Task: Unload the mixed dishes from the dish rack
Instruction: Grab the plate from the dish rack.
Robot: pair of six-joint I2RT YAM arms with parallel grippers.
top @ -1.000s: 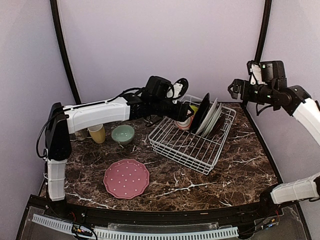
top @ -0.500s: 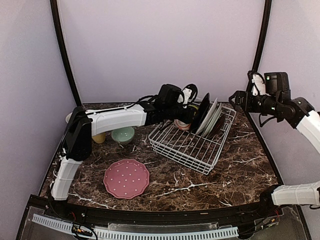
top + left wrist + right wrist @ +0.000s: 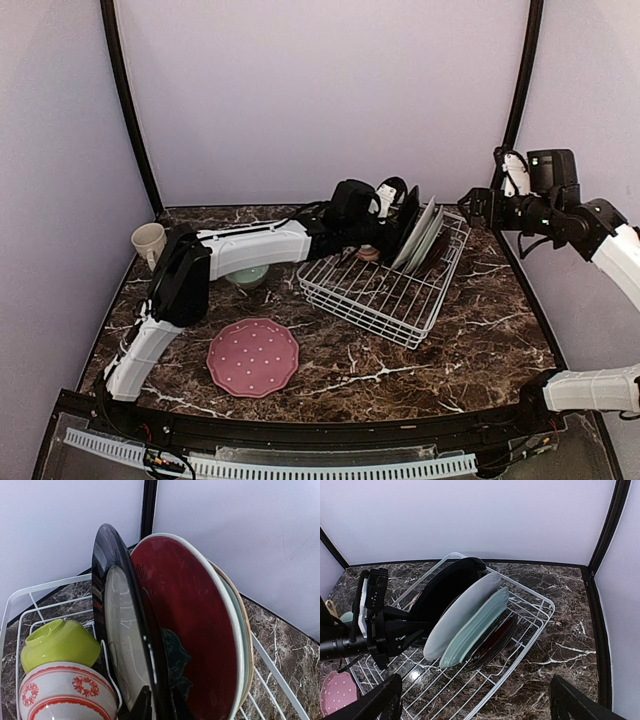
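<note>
DISH RACK, NOW: L pincer (image 3: 159, 706) clenched on lower rim of black plate (image 3: 100, 555), which stands upright at the end of the plate row in the dish rack (image 3: 385, 288), w/ red plate (image 3: 200, 630) just beside it. R pincer (image 3: 475, 205), jaws wide, hovers off rack's far-right corner. Pink dotted plate (image 3: 253, 357) lies on bench (image 3: 480, 330), near-left of rack.

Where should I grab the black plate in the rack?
Pinch the thin rim of the black plate, coming in from the left end of the dish rack. It stands on edge, backed by the red plate, so only its rim is free, above the lime bowl.
</note>
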